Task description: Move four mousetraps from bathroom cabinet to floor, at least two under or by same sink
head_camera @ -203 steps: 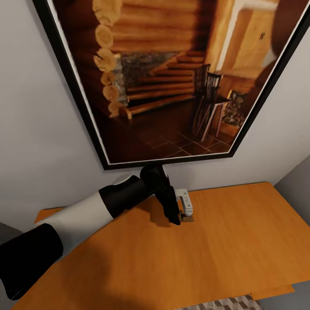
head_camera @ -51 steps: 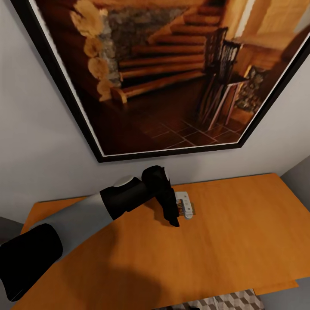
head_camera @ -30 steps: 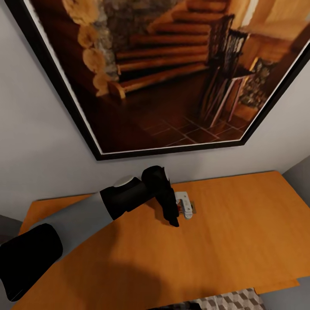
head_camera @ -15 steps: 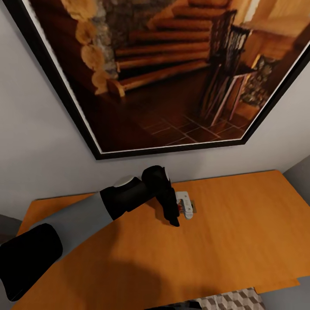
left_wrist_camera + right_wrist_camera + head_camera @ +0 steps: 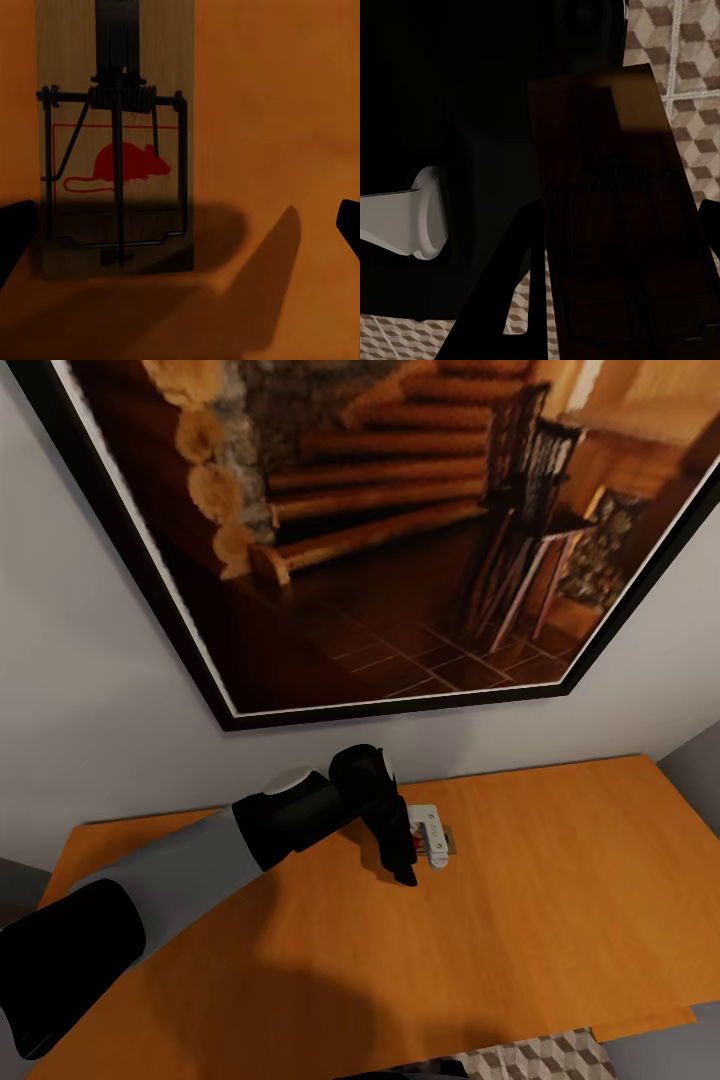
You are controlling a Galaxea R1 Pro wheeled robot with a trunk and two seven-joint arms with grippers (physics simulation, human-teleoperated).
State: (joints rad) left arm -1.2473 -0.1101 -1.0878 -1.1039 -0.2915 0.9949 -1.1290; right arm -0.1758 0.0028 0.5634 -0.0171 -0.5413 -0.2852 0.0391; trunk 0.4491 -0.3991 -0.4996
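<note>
Two mousetraps are showing across the views, one at each wrist. Nearest, in the right wrist view, a dark wooden mousetrap (image 5: 615, 225) is sitting right up against the camera, over the cube-patterned bathroom floor (image 5: 690, 67); it is lying in deep shadow, its wire parts are hard to make out, and whether the right gripper's fingers are clamping it cannot be told. Dark robot bodywork with one pale rounded part is filling the rest of that frame.

Farther out, in the head view, the left arm is reaching over the flat orange-brown top of the cabinet (image 5: 560, 920), with the left gripper (image 5: 405, 850) pointing down at the second mousetrap (image 5: 436, 838), which is lying flat on the cabinet top. In the left wrist view that mousetrap (image 5: 116, 150) is showing a red mouse print and black wire spring, lying nearer one of the two black fingertips (image 5: 15, 232), which are standing wide apart at the frame's edges and gripping nothing.

One sliver of tiled floor is peeking past the cabinet's front edge. Beyond, one black-framed picture (image 5: 400, 530) of a log staircase is hanging on the grey wall, cropped by the frame.
</note>
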